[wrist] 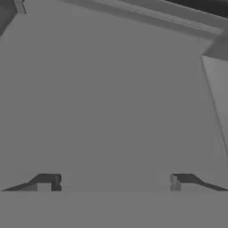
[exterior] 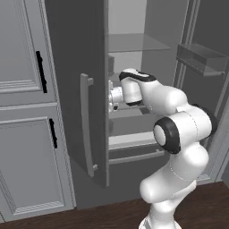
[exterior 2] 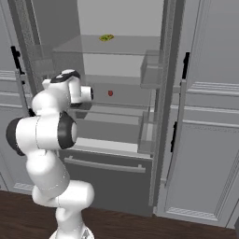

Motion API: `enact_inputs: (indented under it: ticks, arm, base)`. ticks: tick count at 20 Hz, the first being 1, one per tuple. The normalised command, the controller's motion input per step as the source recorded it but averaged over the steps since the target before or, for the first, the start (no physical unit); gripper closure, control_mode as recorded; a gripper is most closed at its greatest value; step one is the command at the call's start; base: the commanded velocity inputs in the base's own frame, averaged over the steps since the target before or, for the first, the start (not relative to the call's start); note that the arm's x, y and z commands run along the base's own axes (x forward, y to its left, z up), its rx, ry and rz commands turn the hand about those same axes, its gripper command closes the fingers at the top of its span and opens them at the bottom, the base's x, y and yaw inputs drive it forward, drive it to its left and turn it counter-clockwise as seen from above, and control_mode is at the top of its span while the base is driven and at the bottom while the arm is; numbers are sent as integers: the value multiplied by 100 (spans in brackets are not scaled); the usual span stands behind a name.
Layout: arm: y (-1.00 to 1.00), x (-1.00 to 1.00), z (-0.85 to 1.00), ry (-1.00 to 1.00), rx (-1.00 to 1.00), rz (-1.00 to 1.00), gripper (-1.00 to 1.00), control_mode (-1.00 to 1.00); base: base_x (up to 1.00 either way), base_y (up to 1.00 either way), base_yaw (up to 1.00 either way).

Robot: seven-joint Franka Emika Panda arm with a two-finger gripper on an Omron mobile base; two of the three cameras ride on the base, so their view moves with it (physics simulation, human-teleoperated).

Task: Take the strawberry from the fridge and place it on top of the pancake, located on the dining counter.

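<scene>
The fridge (exterior 2: pixel 107 172) stands with both doors open, showing a pale interior with glass shelves. The strawberry (exterior 2: pixel 110 93), a tiny red fruit, lies on the middle shelf toward the front. My arm reaches into the fridge at that shelf's height, and in the right base view the strawberry sits a short way to the right of my wrist, apart from it. In the hand view my gripper (wrist: pixel 113 181) is open, its two dark fingertips (wrist: pixel 46 180) wide apart with nothing between them, facing a plain grey inner surface. The pancake and the dining counter are out of view.
A small yellow-green item (exterior 2: pixel 106 38) lies on the upper glass shelf (exterior 2: pixel 121 46). The left fridge door (exterior: pixel 76 112) with its long handle (exterior: pixel 87 125) stands close beside my wrist. The right door's bins (exterior 2: pixel 150 70) jut inward. Grey panelled cabinets (exterior: pixel 24 134) flank the fridge.
</scene>
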Motion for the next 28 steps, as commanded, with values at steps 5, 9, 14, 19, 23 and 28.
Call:
enact_inputs:
  ticks: [5,9,14,19,23,28]
  arm:
    - [100,-39,3,-10,-4,7,-100,-100]
    - [97,-19,3,-9,-3,2,-100,-100]
    - [87,-22,1,-13,-7,0,-100,-100]
    - [12,-45,2,-17,-13,-3,-100,-100]
    - [-61,-56,4,-17,-15,0,-100,-100]
    - [-78,-67,0,-18,-19,-7,-100,-100]
  base:
    - [0,0,0]
    - [0,0,0]
    - [0,0,0]
    - [0,0,0]
    - [0,0,0]
    - [0,0,0]
